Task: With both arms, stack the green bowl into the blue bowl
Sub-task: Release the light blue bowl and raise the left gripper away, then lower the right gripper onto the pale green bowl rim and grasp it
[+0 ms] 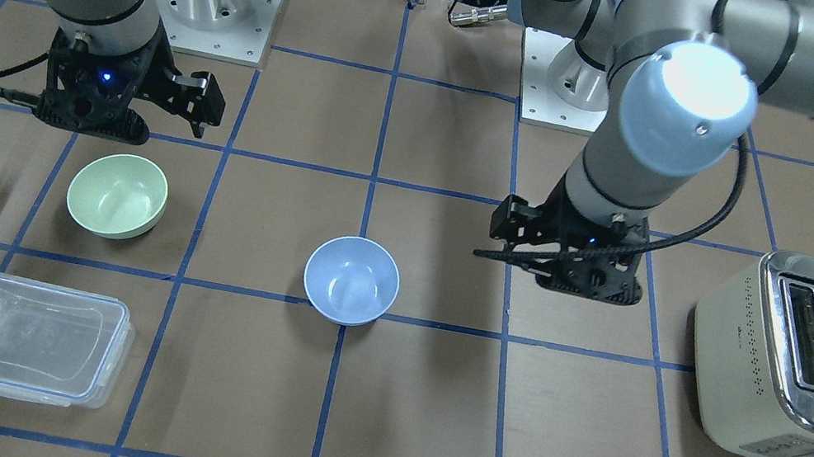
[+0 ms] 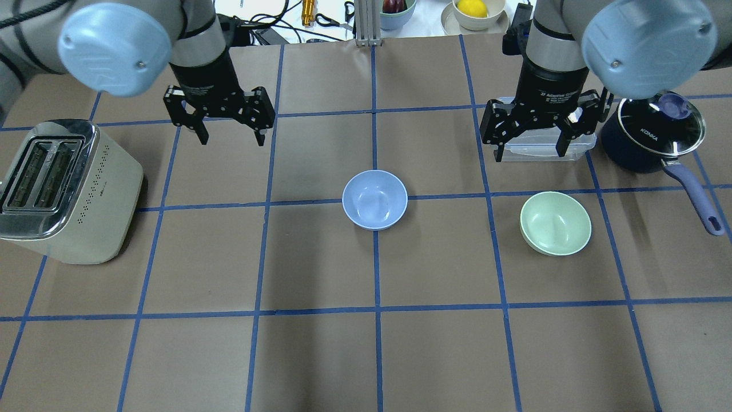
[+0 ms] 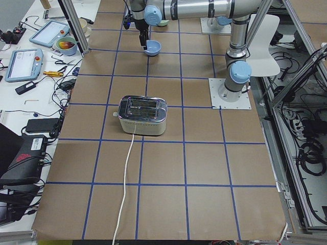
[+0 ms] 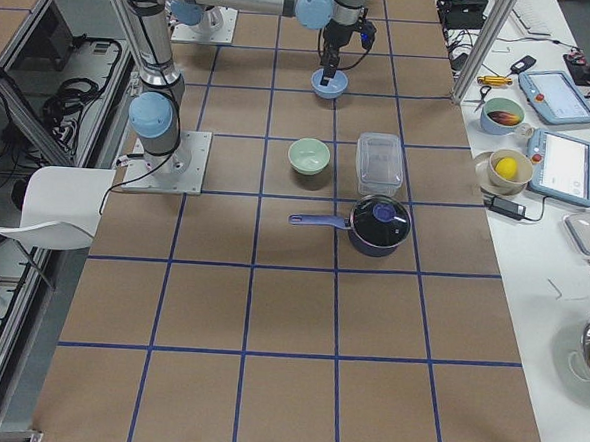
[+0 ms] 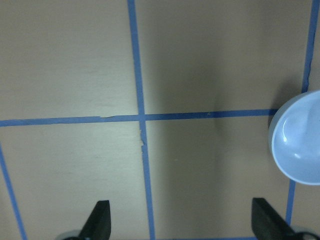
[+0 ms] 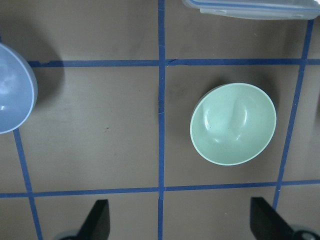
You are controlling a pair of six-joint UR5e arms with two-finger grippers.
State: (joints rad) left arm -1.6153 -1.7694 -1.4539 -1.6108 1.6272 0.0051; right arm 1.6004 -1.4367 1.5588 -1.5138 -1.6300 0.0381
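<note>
The pale green bowl (image 2: 555, 223) stands upright and empty on the robot's right side of the table; it also shows in the front view (image 1: 117, 195) and the right wrist view (image 6: 233, 124). The pale blue bowl (image 2: 374, 199) stands upright and empty at the table's middle, also in the front view (image 1: 352, 279) and at the left wrist view's right edge (image 5: 297, 140). My right gripper (image 2: 530, 154) is open and empty, hovering near the green bowl. My left gripper (image 2: 231, 141) is open and empty, well to the left of the blue bowl.
A cream toaster (image 2: 63, 189) stands at the far left. A clear lidded container (image 1: 32, 338) lies beyond the right gripper. A dark saucepan (image 2: 652, 134) with a purple handle stands at the right, next to the container.
</note>
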